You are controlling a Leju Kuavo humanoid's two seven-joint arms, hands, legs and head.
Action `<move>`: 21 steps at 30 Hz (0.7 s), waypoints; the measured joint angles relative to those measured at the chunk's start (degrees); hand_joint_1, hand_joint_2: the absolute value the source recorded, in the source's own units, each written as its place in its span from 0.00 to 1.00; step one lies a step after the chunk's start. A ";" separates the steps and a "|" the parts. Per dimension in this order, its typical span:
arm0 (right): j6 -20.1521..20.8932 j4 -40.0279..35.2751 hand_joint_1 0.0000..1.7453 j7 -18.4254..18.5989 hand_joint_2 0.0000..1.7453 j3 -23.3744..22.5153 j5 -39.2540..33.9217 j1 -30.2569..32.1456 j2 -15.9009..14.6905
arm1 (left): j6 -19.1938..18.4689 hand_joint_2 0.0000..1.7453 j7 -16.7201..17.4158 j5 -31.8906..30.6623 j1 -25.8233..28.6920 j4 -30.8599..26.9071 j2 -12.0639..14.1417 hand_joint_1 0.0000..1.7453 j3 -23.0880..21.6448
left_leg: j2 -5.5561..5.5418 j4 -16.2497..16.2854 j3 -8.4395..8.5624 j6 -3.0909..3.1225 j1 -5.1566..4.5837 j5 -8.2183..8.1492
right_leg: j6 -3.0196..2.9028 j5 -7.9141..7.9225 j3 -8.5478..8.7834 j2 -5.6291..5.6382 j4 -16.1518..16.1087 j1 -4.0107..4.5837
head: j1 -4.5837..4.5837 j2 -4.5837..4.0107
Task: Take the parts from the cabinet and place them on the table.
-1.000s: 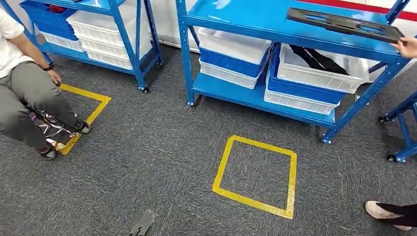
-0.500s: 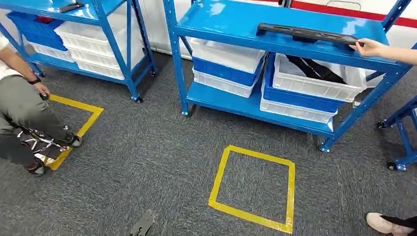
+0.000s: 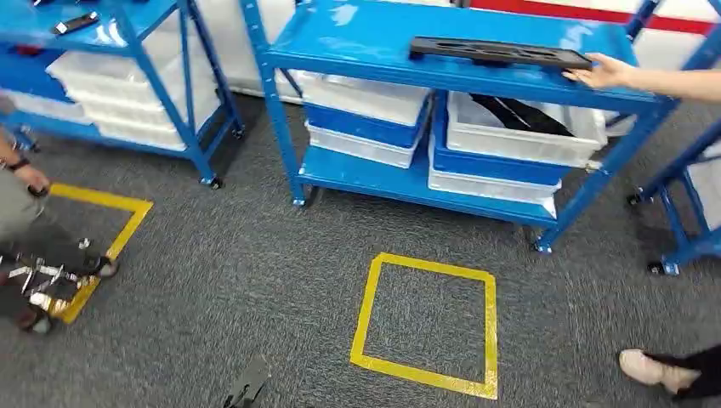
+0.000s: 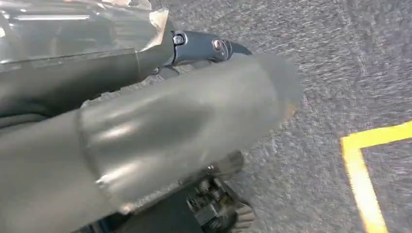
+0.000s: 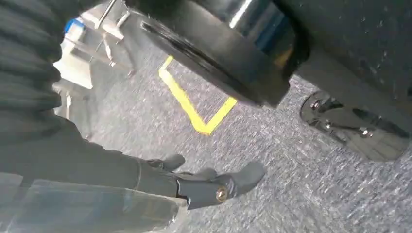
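The long black part now lies flat along the top shelf of the blue cabinet. A second ago it sat skewed near the shelf's right end. A person's hand rests on its right end, so I'd call it handed up and nearly free to take.

The whole head view has slid, and that's my camera turning, not the racks moving. The cabinet has come more square in front of me, with the yellow taped square on the carpet between us. My guess is we're in the approach, and no reach has begun.

Below the top shelf, more dark parts lie in a white bin.

Both arms hang low over the carpet. The right hand has its fingers stretched out and slightly fanned, holding nothing. On the left hand the thick thumb blocks the rest, so I can't tell how those fingers lie.

A second person sits far left.

There are no brands, labels or lettering I can read anywhere.
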 joint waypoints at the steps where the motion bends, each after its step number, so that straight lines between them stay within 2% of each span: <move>1: 0.04 0.00 0.00 -0.04 1.00 -0.04 0.00 0.05 0.09 | 0.00 0.00 0.00 -0.02 -0.10 -0.02 0.04 0.00 0.04 | 0.69 0.05 0.14 -0.06 0.18 -0.13 | -0.29 0.11 -0.07 0.74 -0.03 -0.15 | 0.13 0.00; 2: 0.07 0.00 0.00 -0.07 1.00 -0.11 0.00 0.03 0.19 | 0.00 0.00 -0.02 -0.02 -0.22 -0.02 -0.02 0.00 0.07 | -0.45 0.57 0.07 -0.64 0.51 -0.90 | -0.74 0.30 0.58 1.46 -0.19 -0.38 | 0.09 0.00; 3: 0.07 0.00 0.00 -0.09 1.00 -0.17 0.04 -0.09 0.24 | 0.00 0.00 -0.02 -0.02 -0.23 -0.02 -0.02 0.00 0.07 | -2.96 2.52 -0.58 -0.92 0.92 -2.46 | -1.10 0.37 0.65 2.07 -0.17 -0.40 | -0.02 0.00; 4: -0.09 0.00 0.00 -0.18 1.00 -0.20 0.13 -0.19 0.26 | 0.02 0.00 -0.02 -0.02 -0.18 -0.02 -0.04 0.00 0.07 | -4.07 6.17 -2.18 -1.10 0.93 -4.54 | -1.52 0.29 0.67 2.70 -0.17 -0.40 | -0.09 0.00; 6: -0.22 0.00 0.00 -0.66 1.00 -0.26 0.24 -0.07 0.33 | 0.02 0.00 -0.02 -0.02 -0.01 0.00 -0.04 0.00 0.09 | -4.61 15.37 -6.87 -1.28 0.90 -8.09 | -1.60 0.24 0.68 3.86 -0.17 -0.25 | -0.15 0.00; 7: -0.13 0.00 0.00 -0.77 1.00 -0.44 0.24 0.00 0.35 | 0.02 0.00 -0.04 -0.02 0.00 0.00 -0.07 0.00 0.11 | -4.68 17.93 -8.51 -1.06 0.83 -8.20 | -1.64 0.22 0.78 4.58 -0.16 -0.05 | -0.17 0.00; 8: -0.11 0.00 0.00 -0.76 1.00 -0.57 0.22 0.04 0.35 | 0.02 0.00 -0.07 -0.11 0.00 0.00 -0.07 0.00 0.13 | -4.79 17.48 -8.77 -0.60 0.74 -6.78 | -1.82 0.10 0.96 5.07 -0.16 0.16 | -0.15 0.00; 9: -0.15 0.00 0.00 -0.66 1.00 -0.78 0.33 0.06 0.35 | 0.02 0.00 -0.09 -0.24 -0.02 0.00 -0.07 0.00 0.17 | -4.89 14.49 -7.75 0.11 0.50 -4.28 | -2.01 -0.03 1.23 5.51 -0.16 0.40 | -0.15 0.00; 10: -0.20 0.00 0.00 -0.53 1.00 -0.96 0.46 0.07 0.37 | 0.02 0.00 -0.11 -0.39 -0.05 0.00 -0.02 0.00 0.28 | -5.14 9.99 -5.91 0.95 0.19 -1.43 | -2.24 -0.20 1.59 6.02 -0.17 0.75 | -0.19 0.00; 11: -0.20 0.00 0.00 -0.46 1.00 -1.05 0.46 0.07 0.41 | 0.02 0.00 -0.11 -0.46 -0.09 -0.02 0.00 0.00 0.46 | -5.99 4.99 -3.79 2.03 -0.27 1.30 | -2.55 -0.42 1.90 6.32 -0.18 0.81 | -0.15 0.00; 12: -0.20 0.06 0.00 -0.31 1.00 -1.11 0.46 0.27 1.04 | 0.00 0.00 -0.11 -0.55 -0.14 0.00 0.32 0.00 0.57 | -7.07 2.42 -2.54 3.58 -0.81 1.62 | -2.82 -0.61 1.76 6.34 -0.22 0.45 | 0.04 0.00; 13: -0.33 0.04 0.00 0.02 1.00 -1.35 0.50 0.19 0.74 | -0.02 0.00 -0.11 -0.66 -0.11 -0.02 0.15 0.00 0.59 | -6.95 1.52 -2.28 3.67 -0.88 1.71 | -2.60 -0.74 1.28 6.47 -0.18 1.20 | 0.50 0.00; 14: -0.41 0.02 0.00 0.24 1.00 -1.49 0.81 0.16 0.86 | -0.04 0.00 -0.07 -0.66 -0.17 -0.02 0.15 0.00 0.61 | -6.84 0.34 -1.78 3.47 -1.21 1.57 | -2.62 -0.76 1.15 6.50 0.12 0.56 | -0.06 0.00; 15: -0.46 0.00 0.00 0.33 1.00 -1.53 0.98 0.12 0.63 | -0.04 0.00 -0.04 -0.70 -0.16 -0.02 -0.09 0.00 0.61 | -6.68 0.20 -1.77 1.95 -1.17 1.37 | -2.61 -0.74 0.97 6.47 -0.11 0.74 | -0.06 0.00; 16: -0.48 0.00 0.00 0.37 1.00 -1.55 1.05 0.11 0.63 | -0.04 0.00 -0.04 -0.70 -0.16 -0.02 -0.02 0.00 0.66 | -6.72 0.12 -1.79 1.57 -1.15 1.42 | -2.61 -0.75 1.02 6.44 -0.08 0.64 | -0.04 0.00; 21: -0.63 0.00 0.00 0.44 1.00 -1.90 1.60 0.01 0.50 | 0.00 0.00 -0.57 -1.05 -0.20 -0.02 -0.26 0.00 0.98 | -6.79 0.08 -1.75 1.09 -1.12 1.07 | -2.65 -1.00 0.74 6.41 -0.37 0.68 | -0.02 0.00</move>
